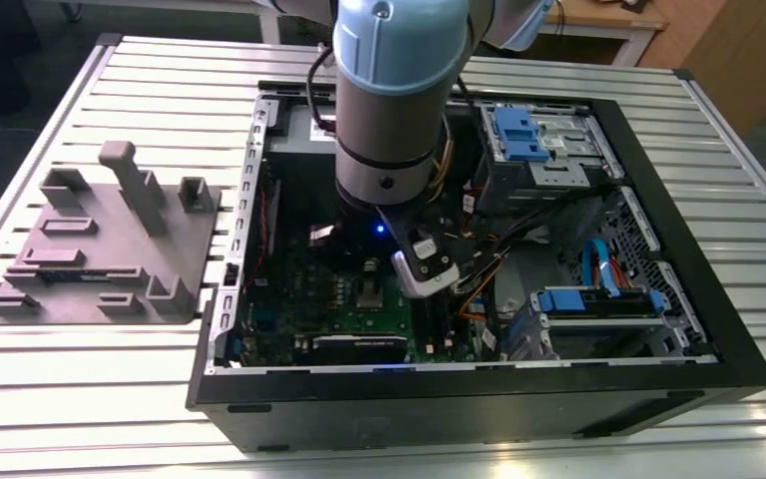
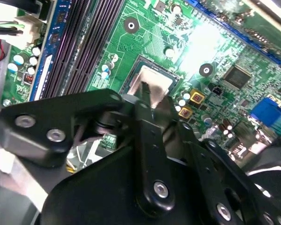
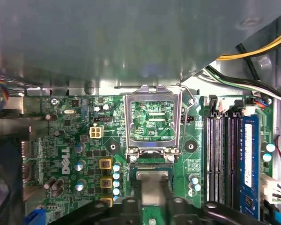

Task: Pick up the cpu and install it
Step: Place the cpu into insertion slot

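Silver-grey cpu (image 3: 152,180) sits in the socket (image 2: 152,82) of the green board (image 3: 75,140), directly beneath the gripper (image 2: 147,96). The fingers (image 2: 144,90) reach down to the chip; whether they clasp it cannot be told. Beyond the socket, its load frame (image 3: 153,123) stands raised; memory slots (image 3: 225,154) flank it.

slatted metal table (image 1: 77,399) | open computer case (image 1: 702,329) | grey fixture tray (image 1: 104,254)
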{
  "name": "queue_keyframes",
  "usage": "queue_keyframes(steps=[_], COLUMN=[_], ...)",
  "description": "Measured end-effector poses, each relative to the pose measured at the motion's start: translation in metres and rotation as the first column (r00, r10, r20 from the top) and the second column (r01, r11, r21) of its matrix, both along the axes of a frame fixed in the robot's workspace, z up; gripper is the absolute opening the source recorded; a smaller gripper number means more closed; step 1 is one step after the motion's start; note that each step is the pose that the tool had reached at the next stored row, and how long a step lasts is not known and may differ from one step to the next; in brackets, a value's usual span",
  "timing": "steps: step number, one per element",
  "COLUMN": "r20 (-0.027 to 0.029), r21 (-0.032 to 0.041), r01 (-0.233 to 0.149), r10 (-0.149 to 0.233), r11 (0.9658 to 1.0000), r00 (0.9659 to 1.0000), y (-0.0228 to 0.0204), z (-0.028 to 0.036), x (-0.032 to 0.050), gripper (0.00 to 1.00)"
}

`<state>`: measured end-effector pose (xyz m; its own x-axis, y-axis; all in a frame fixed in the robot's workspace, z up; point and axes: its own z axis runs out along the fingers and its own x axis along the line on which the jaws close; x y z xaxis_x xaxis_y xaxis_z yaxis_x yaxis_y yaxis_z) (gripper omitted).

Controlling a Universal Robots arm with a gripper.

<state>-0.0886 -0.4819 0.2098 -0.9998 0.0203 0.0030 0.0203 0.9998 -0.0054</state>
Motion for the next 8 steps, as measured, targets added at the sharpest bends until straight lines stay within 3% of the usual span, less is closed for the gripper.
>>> queue_keyframes(steps=[5, 8], r20=[-0.0007, -0.0007], r21=[-0.0002, 0.0000], r01=[0.000, 0.000], r10=[0.000, 0.000], r11=[1.0000, 1.0000], r00=[1.0000, 1.0000], y=[0.0000, 0.0001], z=[0.0063, 0.0078], x=[0.0000, 0.0000], gripper=[0.10, 0.10])
